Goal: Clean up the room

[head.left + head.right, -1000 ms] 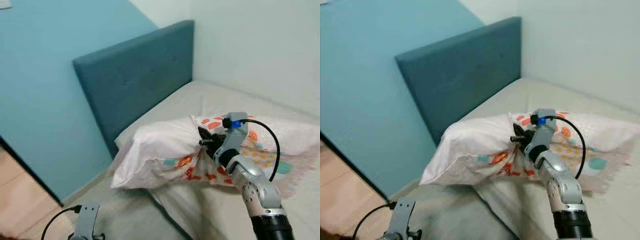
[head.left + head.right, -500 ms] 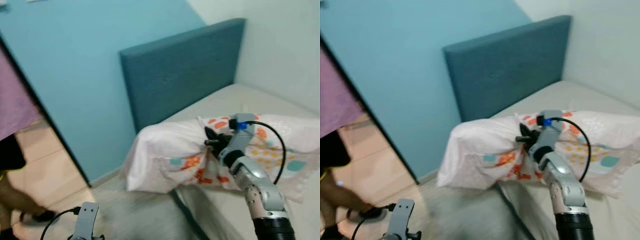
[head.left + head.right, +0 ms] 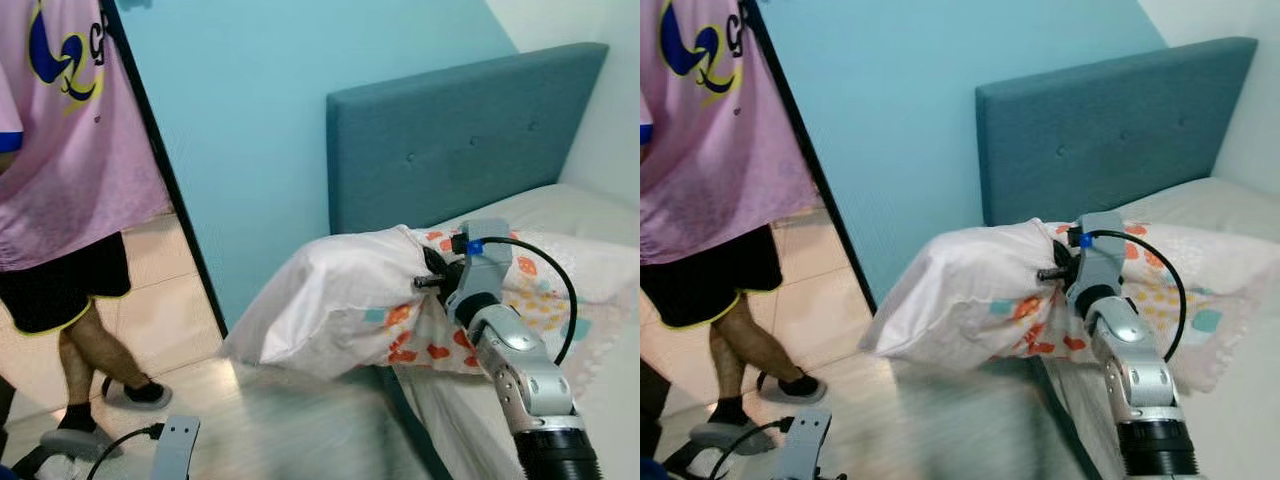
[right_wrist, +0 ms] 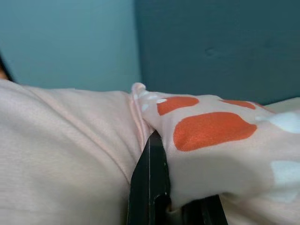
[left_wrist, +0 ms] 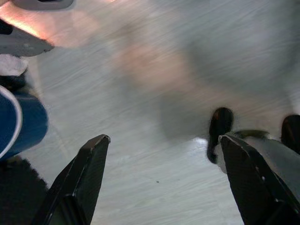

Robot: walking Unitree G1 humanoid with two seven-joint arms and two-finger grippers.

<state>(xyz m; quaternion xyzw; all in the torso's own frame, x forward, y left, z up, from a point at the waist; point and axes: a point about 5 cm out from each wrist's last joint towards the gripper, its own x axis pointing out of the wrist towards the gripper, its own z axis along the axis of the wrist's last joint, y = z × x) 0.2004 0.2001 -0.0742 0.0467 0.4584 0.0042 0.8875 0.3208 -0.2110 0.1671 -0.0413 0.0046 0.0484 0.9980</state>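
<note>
Here, the right gripper (image 3: 432,283) clenches its jaws on a fold of a patterned pillow (image 3: 340,310) at the head of a bed (image 3: 560,215).
The pillow, pale pink with orange and teal spots, is bunched and lifted off the mattress, its left end hanging past the bed's edge, in front of a blue padded headboard (image 3: 450,150). At far left a person (image 3: 70,170) in a pink shirt and black shorts stands in the doorway. The left gripper (image 5: 159,183) hangs low over the floor (image 5: 154,70), jaws spread apart.
</note>
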